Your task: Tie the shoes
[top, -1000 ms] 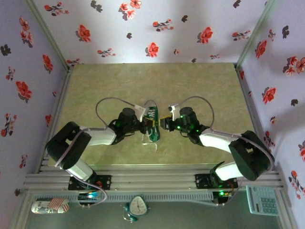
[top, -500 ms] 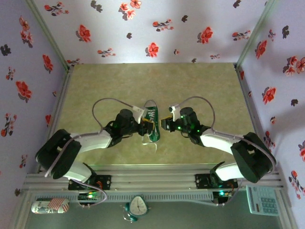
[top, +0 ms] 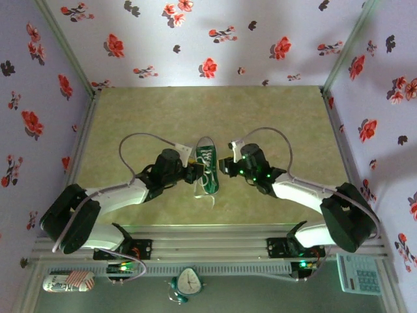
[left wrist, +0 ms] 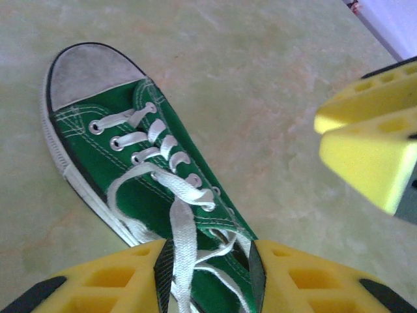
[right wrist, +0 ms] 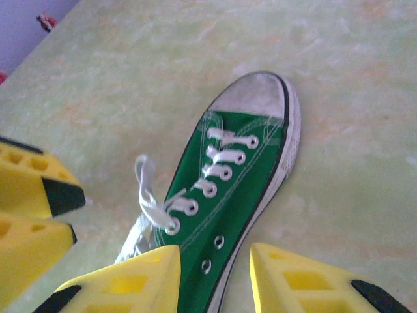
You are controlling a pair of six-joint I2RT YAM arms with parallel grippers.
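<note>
Two pairs of fingers flank the shoe [left wrist: 98,150], and neither grips anything. The left fingers [left wrist: 111,277] stand apart over its heel end, with the loose laces [left wrist: 182,222] running through the gap between them. The right fingers [right wrist: 130,280] stand apart too, straddling the shoe's rear flank. Whether either pair touches the canvas I cannot tell from these angles.

The shoe lies on its sole in the middle of the surface [left wrist: 260,78], toe pointing away from the bases. I judge that little of the tying is done. The laces are threaded through most eyelets, but no knot or bow shows, and the slack ends trail off toward the left arm's side. Crossing, looping and pulling tight all remain.

Farther out, the left arm [top: 124,189] and right arm [top: 300,189] both reach low and inward from their bases, elbows swung wide, wrists nearly meeting at the shoe.
</note>
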